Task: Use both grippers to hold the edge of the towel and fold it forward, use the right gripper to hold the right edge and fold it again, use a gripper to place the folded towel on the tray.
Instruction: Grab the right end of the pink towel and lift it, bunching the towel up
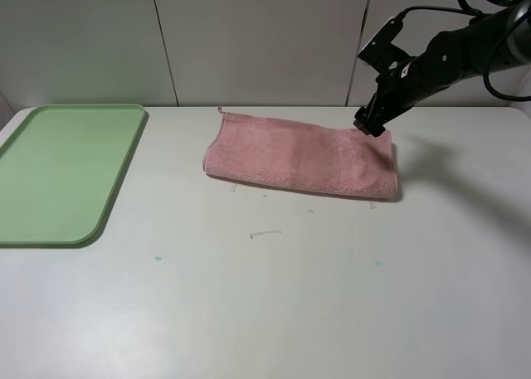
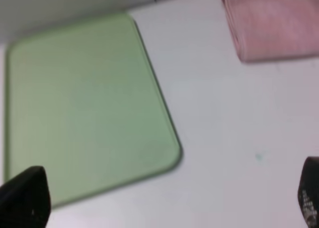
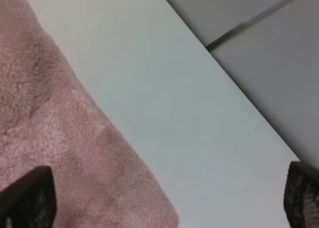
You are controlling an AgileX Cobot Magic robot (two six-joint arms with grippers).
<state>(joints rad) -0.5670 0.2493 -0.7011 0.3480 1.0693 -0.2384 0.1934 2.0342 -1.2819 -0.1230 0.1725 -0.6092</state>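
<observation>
over the right end of the towel, the right gripper is hovering with jaws spread wide, gripping nothing. the towel is lying just beneath it, folded once, its long axis running left to right toward the tray. the left gripper, likewise gaping and empty, is showing only in its wrist view, nearer the tray.

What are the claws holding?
Nothing is held. The left claw is open; the open right claw is above the right end of the fluffy pink folded towel.
</observation>
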